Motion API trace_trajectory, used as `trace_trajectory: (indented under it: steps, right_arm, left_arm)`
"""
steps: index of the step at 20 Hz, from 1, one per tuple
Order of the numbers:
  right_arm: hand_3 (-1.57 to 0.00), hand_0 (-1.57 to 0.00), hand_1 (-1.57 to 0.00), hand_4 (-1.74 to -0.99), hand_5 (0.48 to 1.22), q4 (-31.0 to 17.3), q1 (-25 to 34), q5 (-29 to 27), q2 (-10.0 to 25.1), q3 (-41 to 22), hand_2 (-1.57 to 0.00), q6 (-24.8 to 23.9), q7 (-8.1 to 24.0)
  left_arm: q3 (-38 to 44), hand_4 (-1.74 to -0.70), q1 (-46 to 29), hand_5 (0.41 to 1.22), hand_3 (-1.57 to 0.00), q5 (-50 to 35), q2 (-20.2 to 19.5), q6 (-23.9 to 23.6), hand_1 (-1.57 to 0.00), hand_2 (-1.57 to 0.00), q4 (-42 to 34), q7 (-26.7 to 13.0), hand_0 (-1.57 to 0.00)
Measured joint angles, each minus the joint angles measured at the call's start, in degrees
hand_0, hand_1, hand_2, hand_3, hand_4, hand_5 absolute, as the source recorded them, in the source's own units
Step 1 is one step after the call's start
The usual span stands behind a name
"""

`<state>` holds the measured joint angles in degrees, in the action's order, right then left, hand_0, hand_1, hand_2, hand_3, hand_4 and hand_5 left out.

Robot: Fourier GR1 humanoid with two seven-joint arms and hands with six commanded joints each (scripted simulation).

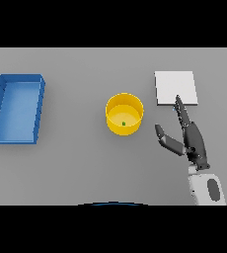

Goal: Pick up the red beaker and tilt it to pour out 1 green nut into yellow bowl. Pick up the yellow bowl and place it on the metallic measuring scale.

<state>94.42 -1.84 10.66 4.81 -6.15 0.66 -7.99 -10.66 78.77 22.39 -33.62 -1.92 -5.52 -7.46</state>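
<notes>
The yellow bowl (124, 114), one green nut (124, 123) inside, sits on the bench (86, 168) left of the spread, empty right robot hand (190, 138); it looks light and rigid, best gripped across its rim.

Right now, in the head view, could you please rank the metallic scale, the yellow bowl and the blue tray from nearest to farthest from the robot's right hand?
From the right hand:
1. Metallic scale: just beyond the hand, with the fingers reaching its near edge.
2. Yellow bowl: mid-table, to the hand's left, holding a green nut.
3. Blue tray: far left side of the table.
</notes>
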Motion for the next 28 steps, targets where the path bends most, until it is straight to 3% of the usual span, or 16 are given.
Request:
trace_trajectory:
  steps: [2, 8, 9, 12, 14, 16, 17, 18, 21, 24, 28]
  right_arm:
    - [0.0, 0.0, 0.0, -1.129, 0.659, 0.5, 0.0, -0.5, 0.3, 0.2, 0.0, 0.3, 0.4]
    - [0.0, 0.0, 0.0, -1.166, 0.676, 0.1, -1.1, 0.1, 0.4, 0.0, 0.0, 0.1, -2.0]
    - [0.0, 0.0, 0.0, -1.175, 0.676, -0.4, -0.6, 0.2, 0.7, 0.2, 0.0, 0.0, -1.0]
    - [0.0, 0.0, 0.0, -1.167, 0.675, 0.8, -1.4, -0.1, 0.9, 0.1, 0.0, 0.4, -1.9]
    - [0.0, 0.0, 0.0, -1.157, 0.671, 0.2, -0.6, 0.1, 0.4, 0.0, 0.0, -0.1, -0.3]
    - [0.0, 0.0, 0.0, -1.155, 0.67, 0.6, -1.2, -0.4, 0.7, 0.2, 0.0, 0.4, -0.5]
    - [0.0, 0.0, 0.0, -1.153, 0.67, 0.2, -0.6, -0.3, 0.3, -0.1, 0.0, 0.5, -0.4]
    - [0.0, 0.0, 0.0, -1.151, 0.67, 0.5, -0.6, -0.8, 1.0, 0.4, 0.0, 0.7, -0.3]
    - [0.0, 0.0, 0.0, -1.153, 0.67, 0.5, -1.1, -0.4, 0.8, 0.2, 0.0, 0.4, -0.7]
    - [0.0, 0.0, 0.0, -1.155, 0.67, 1.3, -1.8, -0.8, 0.9, 0.3, 0.0, 0.6, -1.6]
    - [0.0, 0.0, 0.0, -1.157, 0.665, 0.6, -1.1, 1.2, 1.0, -0.1, 0.0, -0.6, -0.6]
  left_arm:
    - [2.5, -1.74, -3.0, 1.221, -1.57, -3.4, -0.4, -1.5, -1.57, -1.57, -0.6, -2.6, -1.57]
    - [5.6, -1.74, -18.5, 1.221, -1.57, -11.2, 1.4, -7.0, -1.57, -1.57, -9.4, -1.3, -1.57]
    - [5.6, -1.74, -21.2, 1.186, -1.57, -12.2, 1.6, -7.0, -1.57, -1.57, -12.1, -1.5, -1.57]
    - [5.0, -1.74, -29.9, 1.05, -1.57, -15.2, 2.3, -8.3, -1.57, -1.57, -23.4, -5.1, -1.57]
    - [4.0, -1.74, -35.4, 0.925, -1.57, -16.1, 1.5, -9.1, -1.57, -1.57, -32.5, -10.2, -1.57]
    - [3.7, -1.52, -39.3, 0.818, -1.53, -17.5, 1.0, -9.0, -1.57, -1.53, -39.7, -15.0, -1.57]
    - [2.9, -1.37, -40.7, 0.774, -1.32, -17.8, 0.5, -8.1, -1.34, -1.28, -44.1, -18.1, -1.47]
    - [2.1, -1.23, -43.4, 0.737, -1.05, -18.8, -0.5, -5.5, -1.07, -1.02, -48.8, -17.5, -1.17]
    - [3.3, -0.98, -47.0, 0.664, -0.54, -24.8, -2.0, 1.2, -0.55, -0.52, -55.6, -18.7, -0.6]
    - [0.9, -0.84, -47.5, 0.632, -0.28, -23.2, -4.1, 4.0, -0.28, -0.27, -57.6, -22.6, -0.31]
    - [-1.6, -0.79, -47.8, 0.627, -0.11, -19.9, -4.3, 3.7, -0.11, -0.11, -57.1, -23.5, -0.13]
